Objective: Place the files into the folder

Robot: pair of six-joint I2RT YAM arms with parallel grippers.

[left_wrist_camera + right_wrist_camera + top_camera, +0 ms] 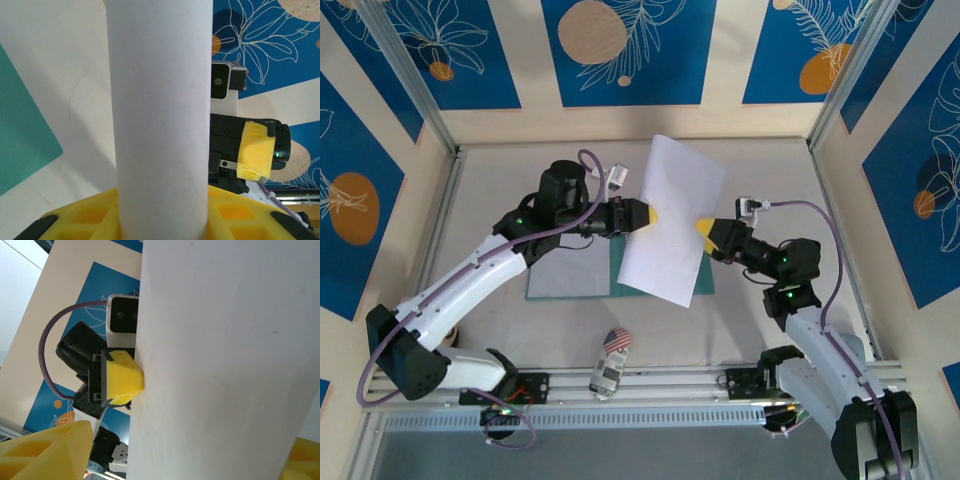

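Reaching in over the table [500,175] from the left with the left gripper [650,215], closing on the left edge of the files [672,215]. Holding that white paper up in the air, tilted, over the right part of the folder [570,282]. Cannot tell whether one sheet or two. Lying flat on the tabletop, teal-green, partly hidden beneath the paper and the left arm. Bowing into a tall curve in the left wrist view, rising from between the yellow fingers [75,222]. Parked near the arm bases, just beside the folder's near edge: a small toy car [611,358]. Meeting the paper's right edge with the right gripper [703,230]. Flanking the sheet in the right wrist view with its own fingers [45,452] set apart on either side; not pressing on it, merely around it.
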